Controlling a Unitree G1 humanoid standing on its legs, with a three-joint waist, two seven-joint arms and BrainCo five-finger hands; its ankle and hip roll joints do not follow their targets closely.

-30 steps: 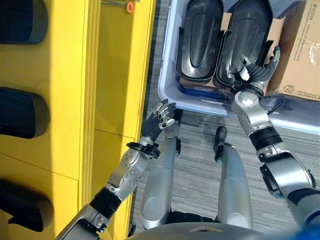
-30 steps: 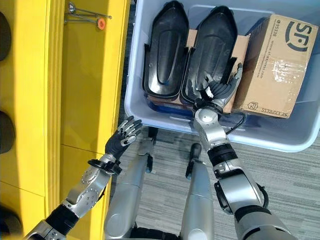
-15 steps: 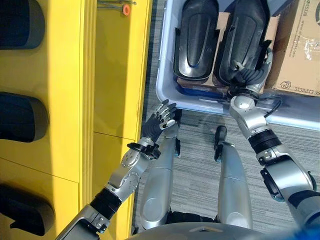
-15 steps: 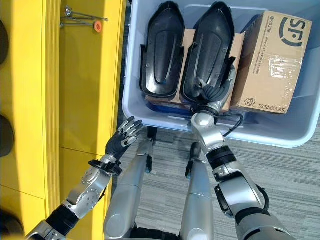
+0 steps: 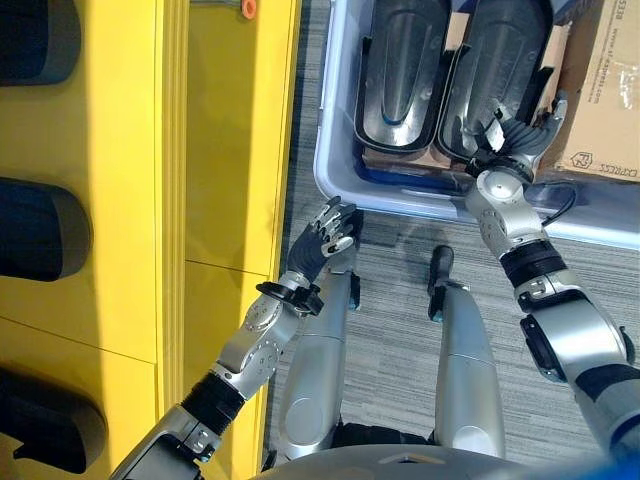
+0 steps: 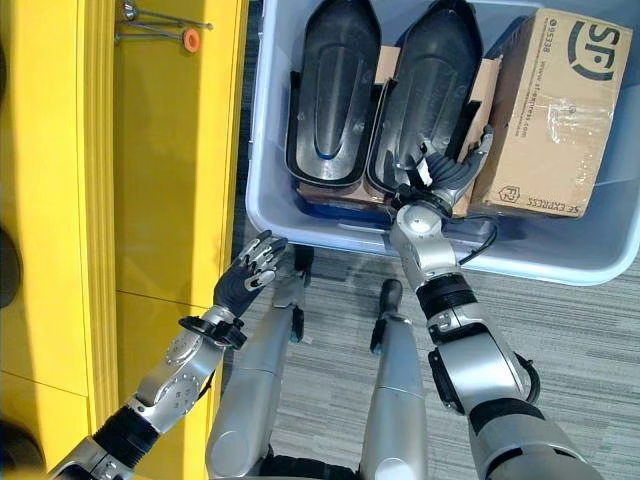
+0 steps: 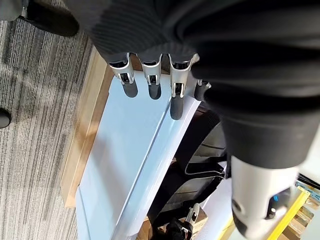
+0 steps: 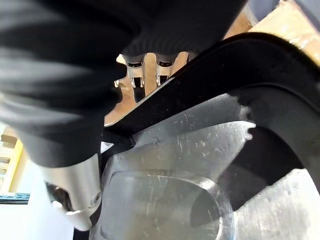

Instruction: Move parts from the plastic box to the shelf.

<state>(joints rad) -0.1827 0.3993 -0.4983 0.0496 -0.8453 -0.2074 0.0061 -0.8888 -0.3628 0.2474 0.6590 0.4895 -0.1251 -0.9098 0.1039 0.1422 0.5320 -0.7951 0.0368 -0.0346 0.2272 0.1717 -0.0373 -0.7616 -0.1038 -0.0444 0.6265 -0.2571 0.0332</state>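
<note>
Two black moulded parts are lying side by side in the plastic box [image 6: 300, 215]. The nearer-to-hand one, the right part [image 6: 430, 95], is sitting with its near end directly under the fingertips of the right hand [image 6: 440, 180]; the left part [image 6: 335, 95] is lying just beside it, on the thumb side. The fingers [image 5: 520, 130] are spreading over the part's near rim, thumb apart over the part and fingertips toward the cardboard carton [image 6: 550, 110] standing at the outer side of the hand. In the right wrist view the fingers [image 8: 136, 75] seem to be reaching past the part's dark edge [image 8: 210, 65], but whether they are actually pinching it is hard to tell from here.

The step in hand looks like securing a grip on this part. To do it well, the fingers should be hooking under the raised rim with the thumb closing against the inner wall, and the lift should be going straight up so the tabs clear the neighbouring part and the carton.

The left hand [image 5: 322, 235] is hovering with relaxed, straight fingers, just beside the yellow shelf [image 5: 230, 150] and short of the box wall.
</note>
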